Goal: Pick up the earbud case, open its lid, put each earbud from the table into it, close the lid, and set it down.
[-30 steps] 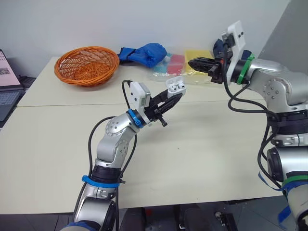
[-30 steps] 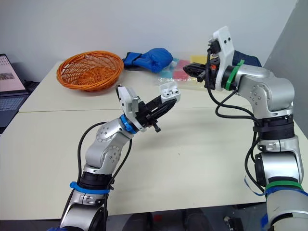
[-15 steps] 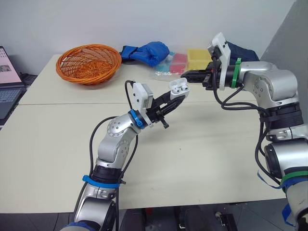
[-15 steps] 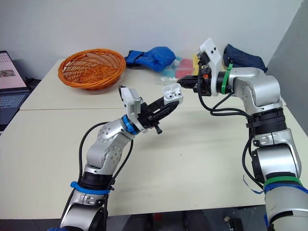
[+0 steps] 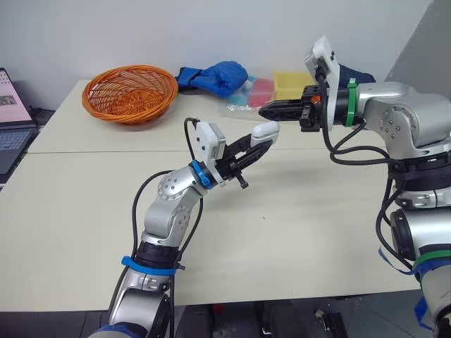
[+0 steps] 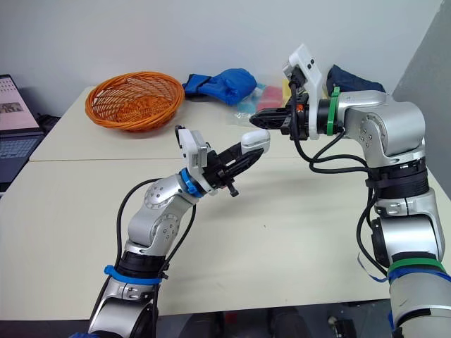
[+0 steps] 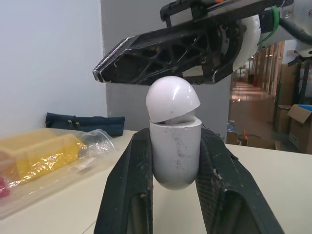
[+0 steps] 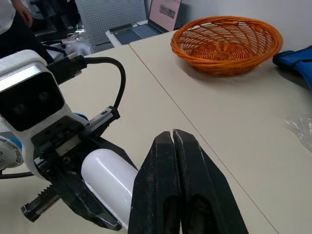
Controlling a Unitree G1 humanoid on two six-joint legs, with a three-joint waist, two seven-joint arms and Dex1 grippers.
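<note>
My left gripper [image 5: 258, 140] is raised above the middle of the table and shut on the white earbud case [image 5: 266, 129], holding it by its lower half. In the left wrist view the case [image 7: 174, 141] stands upright between the fingers, its domed lid down but tilted, with a thin gap on one side. My right gripper [image 5: 265, 111] is shut, and its joined fingertips rest just above the lid. In the right wrist view the case [image 8: 109, 178] lies just to the left of those fingertips [image 8: 172, 139], partly behind them. No earbuds lie on the table.
An orange wicker basket [image 5: 128, 93] stands at the back left. Behind the grippers are a blue cloth [image 5: 211, 76], a clear bag with yellow and pink items [image 5: 276, 88] and a dark bag [image 6: 356, 79]. A laptop [image 5: 8, 120] sits off the table's left edge.
The case's lid stood open with both earbuds showing; now it is pushed down almost closed. My right gripper swung in from the back right and came down onto the lid.
</note>
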